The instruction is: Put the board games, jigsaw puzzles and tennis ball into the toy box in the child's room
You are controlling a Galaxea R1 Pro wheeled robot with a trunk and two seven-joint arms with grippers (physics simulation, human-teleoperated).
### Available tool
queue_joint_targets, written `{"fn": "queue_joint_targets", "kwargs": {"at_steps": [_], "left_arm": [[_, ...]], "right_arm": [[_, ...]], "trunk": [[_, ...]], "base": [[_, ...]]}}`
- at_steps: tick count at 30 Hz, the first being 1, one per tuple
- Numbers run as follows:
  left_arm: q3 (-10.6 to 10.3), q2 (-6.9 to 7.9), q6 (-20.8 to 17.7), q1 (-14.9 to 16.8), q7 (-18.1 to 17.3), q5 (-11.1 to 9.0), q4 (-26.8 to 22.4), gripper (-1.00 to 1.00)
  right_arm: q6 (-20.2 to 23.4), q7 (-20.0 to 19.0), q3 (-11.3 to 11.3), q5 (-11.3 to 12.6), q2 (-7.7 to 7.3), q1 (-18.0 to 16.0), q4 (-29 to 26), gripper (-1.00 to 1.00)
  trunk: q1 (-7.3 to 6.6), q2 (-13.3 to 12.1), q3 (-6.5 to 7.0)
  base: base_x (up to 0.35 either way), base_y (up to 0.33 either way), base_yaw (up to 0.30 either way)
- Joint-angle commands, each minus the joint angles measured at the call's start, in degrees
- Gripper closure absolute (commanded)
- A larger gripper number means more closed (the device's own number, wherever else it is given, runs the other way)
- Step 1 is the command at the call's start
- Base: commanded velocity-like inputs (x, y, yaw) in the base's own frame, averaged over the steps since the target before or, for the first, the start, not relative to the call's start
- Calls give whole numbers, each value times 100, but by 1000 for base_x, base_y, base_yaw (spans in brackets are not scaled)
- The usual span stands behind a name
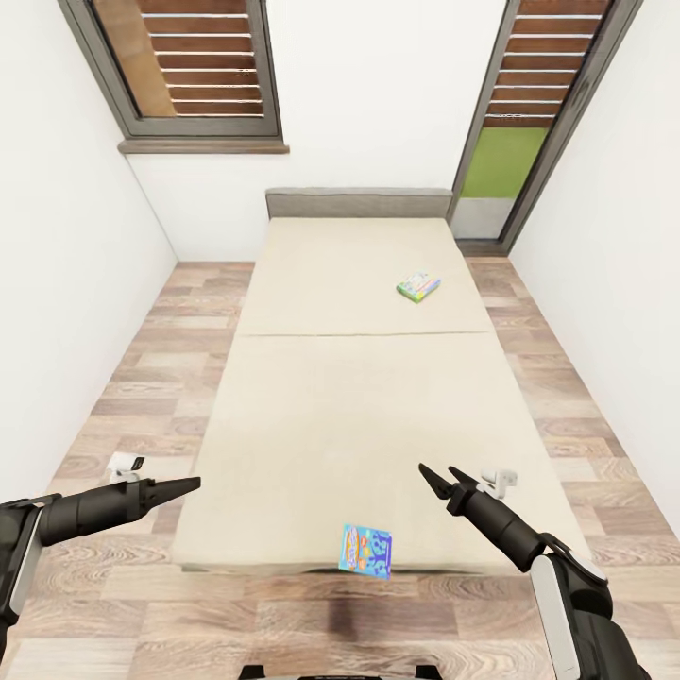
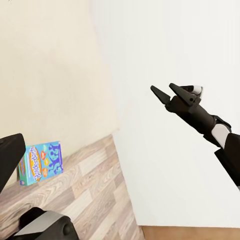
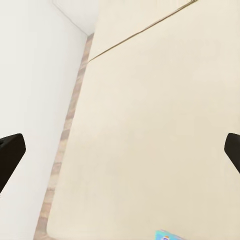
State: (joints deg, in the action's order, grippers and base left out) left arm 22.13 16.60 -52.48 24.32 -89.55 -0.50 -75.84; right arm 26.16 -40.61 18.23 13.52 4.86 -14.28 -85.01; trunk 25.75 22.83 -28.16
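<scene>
- The bed ran lengthwise down the middle of the narrow child's room, its beige cover split by a seam across the middle and its low grey headboard against the far white wall.
- A blue board game lay flat at the very foot of the mattress, its near edge hanging a little over the end of the bed. In the left wrist view the same box showed white and blue lettering on a blue face with a green side.
- A second board game, pale with a green edge, sat on the far half of the bed, toward the right side and well apart from the first.
- The left gripper hung over the floor just beside the left edge of the bed, pointing inward. Its fingers stood wide apart, with nothing between them.
- The right gripper hovered above the near right part of the mattress with its two fingertips parted, empty. The left wrist view caught it against the white wall, prongs spread.
- Neither gripper touched either box; the blue one lay between them and nearer the robot.
- Light wood planks covered the floor on both sides.
- Two grey-framed windows stood in the far wall, brown slats behind them.
</scene>
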Motion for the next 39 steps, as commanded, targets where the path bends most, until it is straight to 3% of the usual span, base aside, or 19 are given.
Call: {"fn": "queue_joint_targets", "kwargs": {"at_steps": [1,16,39], "left_arm": [[-1,1,-61,3,-25,6,-1,-100],[-7,-3,-56,3,-7,6,-1,-100],[-14,-7,-58,3,1,6,-1,-100]], "right_arm": [[47,-17,14,37,6,-4,-3,-100],[47,-18,14,35,-2,-4,2,-100],[45,-18,14,28,5,-4,-1,-100]], "trunk": [[3,9,2],[3,9,145],[3,9,365]], "base": [[0,0,0],[0,-22,0],[0,-180,0]]}}
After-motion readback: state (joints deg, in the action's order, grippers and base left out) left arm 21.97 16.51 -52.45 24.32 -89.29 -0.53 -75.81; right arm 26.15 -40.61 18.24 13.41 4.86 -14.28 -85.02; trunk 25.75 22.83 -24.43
